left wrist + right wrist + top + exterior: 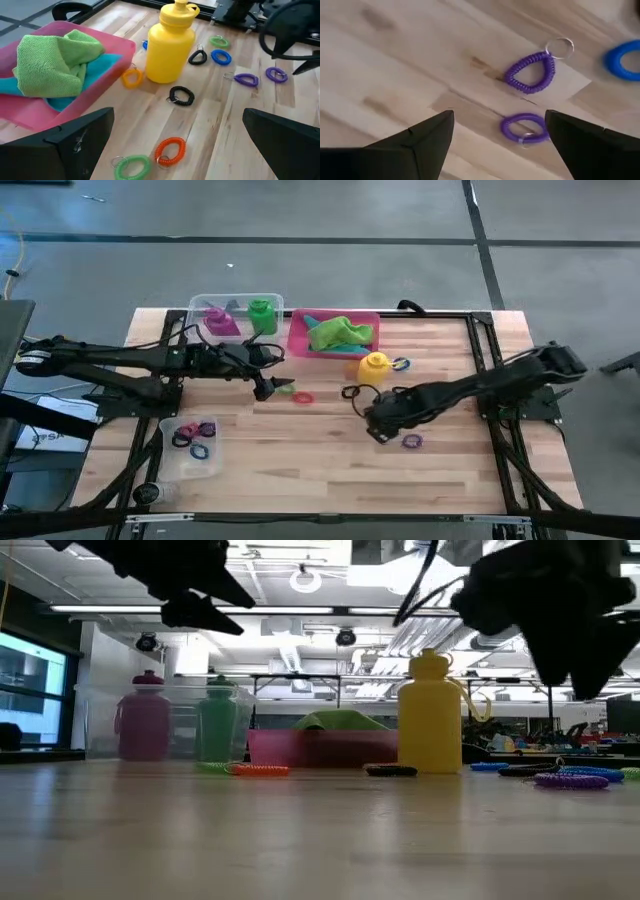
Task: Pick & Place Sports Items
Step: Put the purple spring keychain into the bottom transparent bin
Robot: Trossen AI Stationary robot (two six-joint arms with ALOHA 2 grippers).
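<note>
Looking down, high view: right gripper (378, 430) is held over bare wood, purple rings (412, 442) just beside it, toward the table's near edge. Right wrist view: jaws spread, empty; two purple rings (530, 73) ahead between the fingers. Left gripper (268, 385), jaws open, waits by the orange ring (303, 397)

A grey floor (300, 220) crossed by dark lines surrounds the wooden bench (300, 460). Beyond it, the room has a white ceiling with long strip lights (120, 608), exposed ducts and a bright window (30, 690) at one side.
</note>
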